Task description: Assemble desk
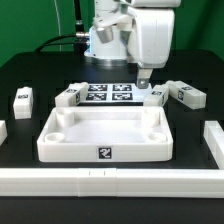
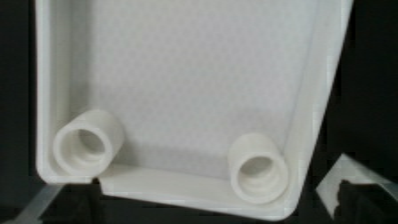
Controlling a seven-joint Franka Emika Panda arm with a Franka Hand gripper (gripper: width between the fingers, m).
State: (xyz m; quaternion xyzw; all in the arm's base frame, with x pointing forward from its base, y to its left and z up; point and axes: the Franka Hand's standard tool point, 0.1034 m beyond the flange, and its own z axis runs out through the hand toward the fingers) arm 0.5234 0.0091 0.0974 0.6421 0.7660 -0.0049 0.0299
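The desk top (image 1: pixel 105 138) is a white rimmed tray lying socket side up in the middle of the table, with a tag on its front wall. Several white tagged legs lie behind it: one (image 1: pixel 22 98) at the exterior view's far left, one (image 1: pixel 68 96) beside the marker board, and two (image 1: pixel 155 93) (image 1: pixel 185 95) at the right. My gripper (image 1: pixel 143 80) hangs open and empty over the tray's far right corner. The wrist view looks down into the tray (image 2: pixel 196 80), showing two corner sockets (image 2: pixel 86 145) (image 2: pixel 263 170); my fingers show at the bottom left and right edges there.
The marker board (image 1: pixel 105 95) lies flat behind the tray. A long low white rail (image 1: pixel 110 181) runs along the front, with side pieces at the right (image 1: pixel 212 140) and left. A tagged leg (image 2: pixel 365 195) shows beyond the tray's corner in the wrist view.
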